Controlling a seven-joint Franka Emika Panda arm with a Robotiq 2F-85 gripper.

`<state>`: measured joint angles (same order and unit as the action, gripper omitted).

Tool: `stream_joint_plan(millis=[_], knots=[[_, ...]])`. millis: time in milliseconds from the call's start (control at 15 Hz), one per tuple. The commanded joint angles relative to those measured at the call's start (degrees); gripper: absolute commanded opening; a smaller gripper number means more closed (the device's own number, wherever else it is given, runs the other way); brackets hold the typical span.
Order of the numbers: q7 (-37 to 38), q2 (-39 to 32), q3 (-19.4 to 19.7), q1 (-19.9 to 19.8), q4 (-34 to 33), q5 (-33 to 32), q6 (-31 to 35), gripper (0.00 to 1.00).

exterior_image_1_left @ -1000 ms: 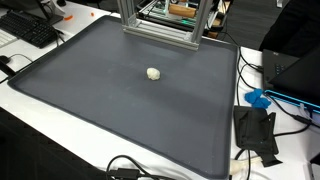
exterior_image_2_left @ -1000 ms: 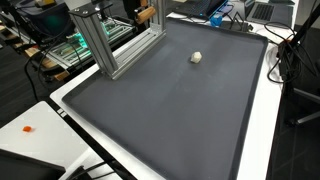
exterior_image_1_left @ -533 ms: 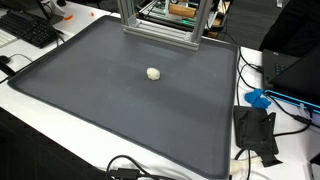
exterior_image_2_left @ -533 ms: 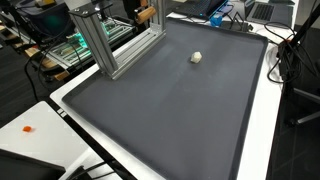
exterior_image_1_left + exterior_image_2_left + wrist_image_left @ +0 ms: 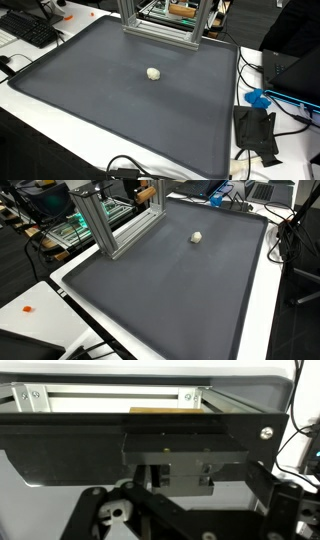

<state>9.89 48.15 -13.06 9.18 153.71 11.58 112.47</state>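
Note:
A small white lump (image 5: 153, 73) lies alone on the dark grey mat (image 5: 100, 100), a little past its middle; it also shows in the other exterior view (image 5: 197, 237). Neither arm nor gripper shows in either exterior view. In the wrist view my gripper (image 5: 198, 492) shows only as black linkages at the lower left and lower right, set wide apart with nothing between them. It faces a black metal bracket (image 5: 185, 445) and a pale bar (image 5: 110, 398) at close range. The white lump is not in the wrist view.
An aluminium frame (image 5: 160, 25) stands at the mat's far edge and shows again in an exterior view (image 5: 105, 225). A keyboard (image 5: 30, 28), cables (image 5: 130, 170), a black device (image 5: 255, 132) and a blue object (image 5: 258, 98) lie on the white table around the mat.

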Motion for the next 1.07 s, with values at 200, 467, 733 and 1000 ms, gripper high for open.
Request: stream_joint_plan(millis=[200,467,733,1000], knots=[[3.2,-0.4,-1.4,-0.5,0.6,-1.5,0.7,1.0],[3.9,-1.2,-2.1,-0.8,0.3,-3.1,0.8,0.98],[4.3,-1.9,-2.5,-1.1,0.0,-4.7,0.8,0.96],[4.9,-2.6,-2.6,-1.0,-0.3,-6.0,0.5,0.8]])
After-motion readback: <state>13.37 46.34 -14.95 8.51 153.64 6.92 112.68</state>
